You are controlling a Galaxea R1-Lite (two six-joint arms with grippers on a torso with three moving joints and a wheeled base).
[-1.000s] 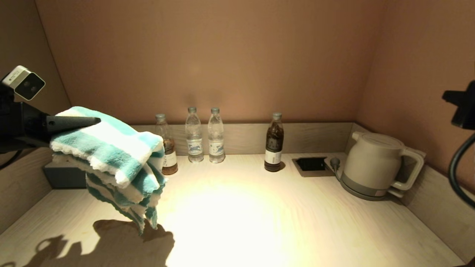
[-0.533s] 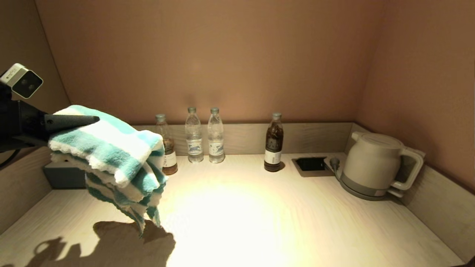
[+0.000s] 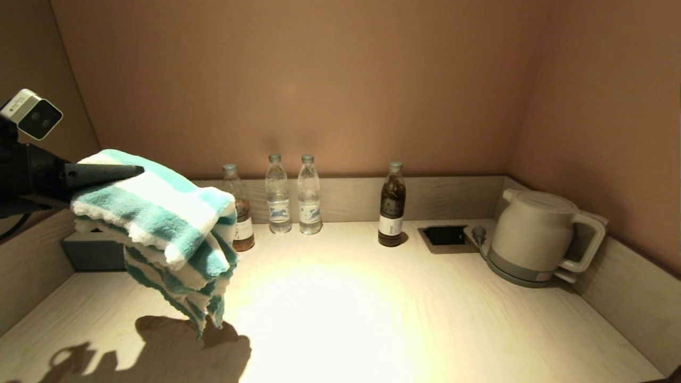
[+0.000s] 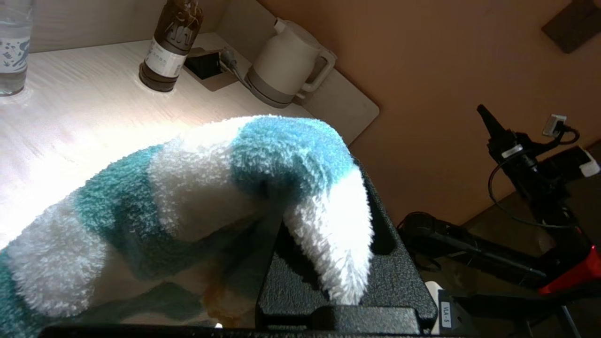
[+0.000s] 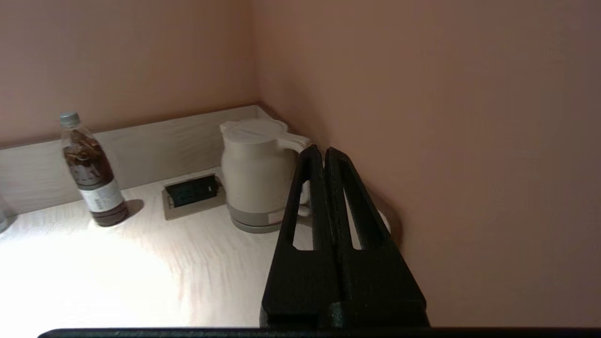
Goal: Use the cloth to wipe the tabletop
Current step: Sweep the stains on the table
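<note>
A: Head view first. Where is the cloth (image 3: 159,223)?

B: It hangs in the air left of the kettle (image 3: 537,239), well apart from it, and clear of the tabletop (image 3: 340,319), with its shadow on the wood beneath. The left gripper (image 3: 114,173) is clamped on its upper fold; 1 dark finger lies across the top stripe.

A: What lies between cloth and kettle?

B: 4 bottles (image 3: 278,194) along the back rim, then the black recess (image 3: 446,235) just beside the kettle's base. A grey box (image 3: 93,252) sits behind the cloth.

A: Left wrist view?

B: The cloth (image 4: 202,202) drapes over the black gripper body, hiding the fingertips. The kettle (image 4: 286,63) stands beyond, a dark bottle (image 4: 171,44) near it.

A: Right wrist view?

B: The right gripper (image 5: 324,157) is in the air, the kettle (image 5: 256,173) ahead and to its left, its 2 fingers pressed together on nothing. The dark bottle (image 5: 91,173) stands further along the rim, the recess (image 5: 192,191) between them.
</note>
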